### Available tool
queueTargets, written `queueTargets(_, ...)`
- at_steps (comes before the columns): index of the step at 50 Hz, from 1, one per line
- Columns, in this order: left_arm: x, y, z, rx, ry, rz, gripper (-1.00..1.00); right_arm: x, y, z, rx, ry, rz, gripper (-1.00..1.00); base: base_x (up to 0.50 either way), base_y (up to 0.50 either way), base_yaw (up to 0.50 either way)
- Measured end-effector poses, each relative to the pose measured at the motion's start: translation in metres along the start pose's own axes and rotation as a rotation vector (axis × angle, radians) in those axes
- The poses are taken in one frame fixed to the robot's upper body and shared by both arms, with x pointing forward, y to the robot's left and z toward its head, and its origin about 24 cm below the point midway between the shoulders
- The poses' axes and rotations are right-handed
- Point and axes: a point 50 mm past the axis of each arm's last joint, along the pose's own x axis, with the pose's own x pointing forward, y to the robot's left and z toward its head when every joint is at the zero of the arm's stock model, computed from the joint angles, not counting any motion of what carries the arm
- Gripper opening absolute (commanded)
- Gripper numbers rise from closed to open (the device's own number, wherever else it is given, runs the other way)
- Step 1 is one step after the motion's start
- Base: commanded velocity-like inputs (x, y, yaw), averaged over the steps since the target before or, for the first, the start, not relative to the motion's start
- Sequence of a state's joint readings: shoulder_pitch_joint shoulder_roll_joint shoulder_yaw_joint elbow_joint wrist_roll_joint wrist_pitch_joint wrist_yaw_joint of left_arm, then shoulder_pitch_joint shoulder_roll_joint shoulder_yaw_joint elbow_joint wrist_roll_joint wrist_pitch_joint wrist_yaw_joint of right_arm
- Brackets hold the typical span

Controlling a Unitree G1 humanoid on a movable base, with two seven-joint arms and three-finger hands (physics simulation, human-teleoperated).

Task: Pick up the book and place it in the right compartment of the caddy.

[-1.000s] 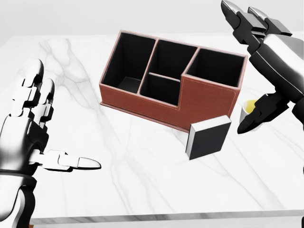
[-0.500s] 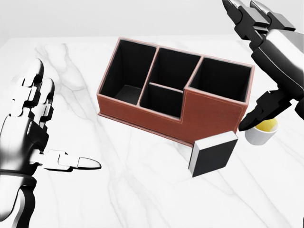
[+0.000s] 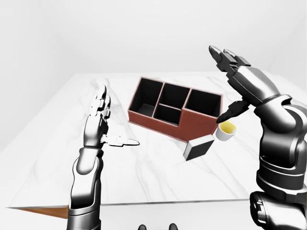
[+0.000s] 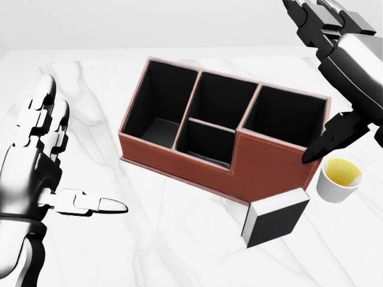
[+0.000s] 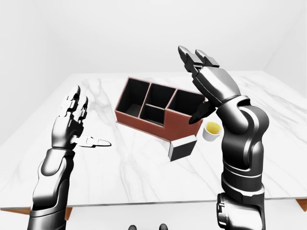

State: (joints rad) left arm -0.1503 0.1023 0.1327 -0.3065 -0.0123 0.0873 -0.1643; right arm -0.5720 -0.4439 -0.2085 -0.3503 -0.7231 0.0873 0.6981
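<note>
On the white marble table (image 4: 90,95), low and right of centre in the head view, lies the book (image 4: 275,218), a dark block with a pale grey upper face; it rests just beside the caddy's near right corner, and whether the two touch cannot be told; no hand holds it. Up and to the left of the book stands the caddy (image 4: 197,170), a reddish-brown box with black insides, set at a slant across the table; it shows a long compartment at the left, two smaller ones in the middle, and a taller right compartment (image 4: 284,116) whose wall steps up above the rest; all of them look bare inside. Right of the book, near the caddy's right end, sits a small white cup (image 4: 341,179) with yellow liquid in it; cup and book lie apart. Above the cup and the caddy's right end hangs the right hand (image 3: 235,81), fingers spread wide and pointing up, its dark thumb angled down toward the caddy's right wall; it grips nothing. Well off to the left, the left hand (image 4: 42,155) is raised over the table with its fingers upright and apart and its thumb stretched out toward the right of the view; it too is free of any object.
</note>
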Motion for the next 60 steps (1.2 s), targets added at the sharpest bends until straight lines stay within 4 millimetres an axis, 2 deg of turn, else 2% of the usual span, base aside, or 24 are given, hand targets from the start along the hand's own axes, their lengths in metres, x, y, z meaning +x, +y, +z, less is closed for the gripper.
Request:
queueTargets(31, -0.001, 0.001, 0.002, 0.002, -0.008, 0.0, 1.0, -0.003, -0.002, 0.007, -0.013, -0.021, -0.021, 1.0, 0.13, 0.0, 0.0)
queueTargets(41, -0.001, 0.001, 0.0, -0.002, 0.002, 0.001, 1.0, -0.013, -0.005, 0.023, -0.029, -0.084, -0.063, 1.0, 0.0, 0.0, 0.0)
queueTargets(52, -0.002, 0.0, -0.003, -0.006, 0.012, 0.0, 1.0, -0.031, 0.0, 0.042, -0.065, -0.123, -0.102, 1.0, 0.0, 0.0, 0.0)
queueTargets(56, -0.002, 0.0, -0.003, -0.007, 0.014, -0.002, 1.0, -0.039, 0.003, 0.046, -0.073, -0.121, -0.112, 0.8, 0.0, 0.0, 0.0)
queueTargets(60, -0.002, -0.001, -0.004, -0.009, 0.016, -0.002, 1.0, -0.047, 0.006, 0.049, -0.084, -0.108, -0.121, 0.74, 0.0, 0.0, 0.0)
